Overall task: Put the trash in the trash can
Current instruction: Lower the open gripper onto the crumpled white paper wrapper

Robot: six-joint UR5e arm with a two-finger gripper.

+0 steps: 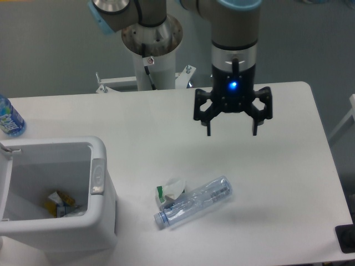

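Below and to the camera-left of the hand [232,133], on the white bench [288,166]: crushed clear bottle [194,201], lying flat, long axis diagonal, pale blue cap end low and toward the camera-left, base end higher and toward the camera-right. Touching its upper left flank: crumpled white-and-green wrapper [170,192]. Hand raised above the bench, pointing down, fingers [207,119] spread apart, nothing held between them (blue indicator lit on the wrist). Gap between hand and trash: near in the picture, but clearly apart, with bare bench between. Trash can [99,176] at the camera-left near edge, lid open, some yellow and white scraps already at the bottom [62,204]; well apart from the hand, close beside the wrapper and the cap end. Neither task item yet in the can. Likely requirement for the next move: travel toward the camera and slightly camera-left, then descent; for the bottle, finger line set across the diagonal axis, not along it. Likely hazard: wrapper in contact with the bottle, so possible displacement of one while closing on the other. Upright blue-labelled bottle [10,118] at the far camera-left edge: not trash, to be left alone.
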